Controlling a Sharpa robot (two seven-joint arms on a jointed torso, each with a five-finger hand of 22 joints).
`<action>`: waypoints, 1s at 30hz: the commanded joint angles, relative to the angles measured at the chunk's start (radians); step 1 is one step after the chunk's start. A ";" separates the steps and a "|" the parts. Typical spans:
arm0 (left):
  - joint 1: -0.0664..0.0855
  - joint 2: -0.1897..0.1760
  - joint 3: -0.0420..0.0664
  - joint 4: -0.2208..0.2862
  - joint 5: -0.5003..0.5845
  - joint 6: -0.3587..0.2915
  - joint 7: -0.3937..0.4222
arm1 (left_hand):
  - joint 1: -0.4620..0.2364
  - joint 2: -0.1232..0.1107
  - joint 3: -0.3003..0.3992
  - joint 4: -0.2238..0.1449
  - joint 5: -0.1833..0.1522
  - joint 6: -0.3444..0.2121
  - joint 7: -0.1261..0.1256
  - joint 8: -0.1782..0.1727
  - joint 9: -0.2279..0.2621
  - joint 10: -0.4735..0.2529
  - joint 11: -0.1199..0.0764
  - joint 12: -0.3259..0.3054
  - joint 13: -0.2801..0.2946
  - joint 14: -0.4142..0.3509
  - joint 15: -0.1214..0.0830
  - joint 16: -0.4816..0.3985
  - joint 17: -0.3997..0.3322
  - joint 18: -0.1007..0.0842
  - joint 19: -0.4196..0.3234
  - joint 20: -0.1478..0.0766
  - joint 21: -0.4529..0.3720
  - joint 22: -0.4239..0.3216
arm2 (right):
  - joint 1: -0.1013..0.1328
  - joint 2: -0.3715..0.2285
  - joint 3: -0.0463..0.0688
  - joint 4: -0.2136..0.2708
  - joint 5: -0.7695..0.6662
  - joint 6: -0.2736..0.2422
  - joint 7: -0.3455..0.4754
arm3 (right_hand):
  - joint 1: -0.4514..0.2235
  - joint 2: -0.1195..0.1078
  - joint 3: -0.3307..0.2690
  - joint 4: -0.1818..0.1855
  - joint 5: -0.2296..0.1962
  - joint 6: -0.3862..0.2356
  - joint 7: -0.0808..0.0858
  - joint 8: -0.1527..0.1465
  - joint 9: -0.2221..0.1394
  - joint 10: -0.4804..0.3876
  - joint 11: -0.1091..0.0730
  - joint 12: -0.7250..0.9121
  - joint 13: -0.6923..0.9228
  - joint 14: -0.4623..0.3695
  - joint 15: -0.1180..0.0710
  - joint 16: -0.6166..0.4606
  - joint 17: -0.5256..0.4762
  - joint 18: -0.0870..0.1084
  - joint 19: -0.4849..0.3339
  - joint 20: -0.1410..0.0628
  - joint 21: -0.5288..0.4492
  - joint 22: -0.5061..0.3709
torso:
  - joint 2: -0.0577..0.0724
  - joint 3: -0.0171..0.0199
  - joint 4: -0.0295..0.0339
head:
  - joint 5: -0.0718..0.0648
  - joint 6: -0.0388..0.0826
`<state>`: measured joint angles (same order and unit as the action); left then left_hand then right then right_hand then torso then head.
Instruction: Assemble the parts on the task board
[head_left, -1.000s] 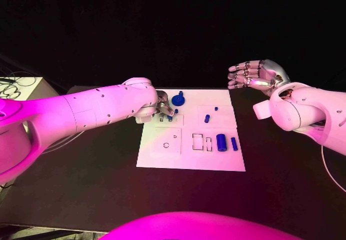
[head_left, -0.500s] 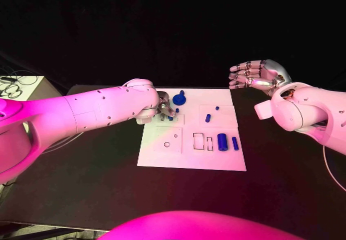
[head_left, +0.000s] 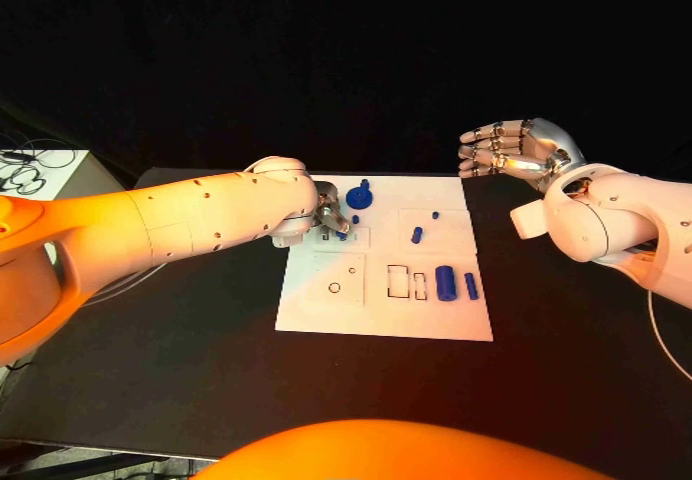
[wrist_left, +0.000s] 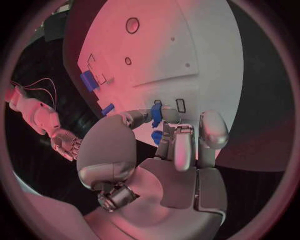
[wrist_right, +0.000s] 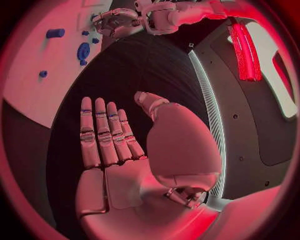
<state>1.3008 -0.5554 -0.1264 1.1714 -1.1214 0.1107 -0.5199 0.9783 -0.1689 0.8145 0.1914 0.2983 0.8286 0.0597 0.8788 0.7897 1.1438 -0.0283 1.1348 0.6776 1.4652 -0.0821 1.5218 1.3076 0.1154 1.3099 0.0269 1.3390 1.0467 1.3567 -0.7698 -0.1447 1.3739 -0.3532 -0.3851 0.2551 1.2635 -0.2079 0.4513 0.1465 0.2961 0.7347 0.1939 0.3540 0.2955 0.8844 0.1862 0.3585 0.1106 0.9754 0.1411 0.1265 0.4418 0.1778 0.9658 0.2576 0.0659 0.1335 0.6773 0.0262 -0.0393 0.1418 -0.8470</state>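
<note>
The task board (head_left: 382, 310), a white plate, lies at the centre of the black table (head_left: 173, 340). Blue parts rest on it: a disc-shaped part (head_left: 359, 197) at 12 o'clock, a small peg (head_left: 417, 235) near centre, and two cylinders (head_left: 446, 283) at 3 o'clock. The left hand (head_left: 329, 220) sits over the board's 11 o'clock corner, pinching a small blue part (wrist_left: 156, 114) between thumb and fingertips. The right hand (head_left: 512, 148) hovers off the board at 1 o'clock, fingers loosely spread, holding nothing.
</note>
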 joint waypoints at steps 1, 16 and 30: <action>-0.002 -0.001 -0.001 0.003 -0.010 0.020 -0.004 | 0.003 0.012 0.197 -0.189 0.003 0.023 -0.026 0.003 0.173 -0.002 -0.006 0.000 -0.001 0.079 -0.006 0.004 0.185 -0.014 0.008 -0.002 0.004 0.000 | 0.000 0.000 0.000 0.000 -0.010 0.013 0.004 | -0.013 0.001 -0.005 0.002 0.003 0.003 0.053 -0.006 -0.001 0.000 0.004 -0.003 -0.002 0.000 0.007 -0.006 -0.002 0.007 -0.006 0.000 -0.001 -0.002 | 0.000 -0.0008 0.0005 | -0.001 0.000; -0.002 0.001 -0.001 0.011 -0.007 0.045 -0.003 | 0.002 0.011 0.198 -0.190 0.003 0.022 -0.027 0.004 0.174 -0.001 -0.006 0.000 -0.001 0.080 -0.006 0.005 0.187 -0.015 0.009 -0.002 0.005 0.002 | 0.000 0.001 0.000 -0.002 -0.010 0.015 0.004 | -0.013 0.001 -0.005 0.002 0.003 0.003 0.053 -0.006 -0.001 0.000 0.004 -0.003 -0.002 0.000 0.007 -0.006 -0.002 0.007 -0.006 0.000 -0.001 -0.002 | 0.001 -0.0001 0.0001 | -0.003 -0.005; -0.002 0.005 -0.001 0.000 -0.008 0.061 -0.004 | 0.002 0.011 0.199 -0.191 0.002 0.022 -0.027 0.005 0.175 -0.002 -0.006 -0.001 -0.003 0.079 -0.007 0.004 0.185 -0.015 0.010 -0.002 0.006 0.004 | -0.001 0.003 0.000 -0.004 -0.010 0.016 0.003 | -0.015 0.002 -0.007 0.004 0.004 0.003 0.053 -0.006 -0.001 0.000 0.004 -0.003 -0.004 0.000 0.007 -0.007 -0.003 0.007 -0.006 0.001 -0.001 -0.004 | 0.001 -0.0002 -0.0013 | -0.002 -0.010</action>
<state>1.3021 -0.5526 -0.1254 1.1738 -1.1245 0.1352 -0.5239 0.9790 -0.1684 0.8145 0.1913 0.2958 0.8298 0.0585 0.8790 0.8618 1.1447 -0.0269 1.1348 0.6753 1.4651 -0.0820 1.5218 1.3077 0.1155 1.3134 0.0234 1.3389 1.0500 1.3557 -0.7676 -0.1450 1.3702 -0.3563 -0.3801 0.2548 1.2581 -0.2025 0.4471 0.1506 0.2961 0.7347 0.1939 0.3540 0.2956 0.8844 0.1861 0.3585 0.1074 0.9754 0.1411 0.1226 0.4392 0.1779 0.9659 0.2575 0.0659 0.1302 0.6779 0.0262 -0.0392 0.1389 -0.8554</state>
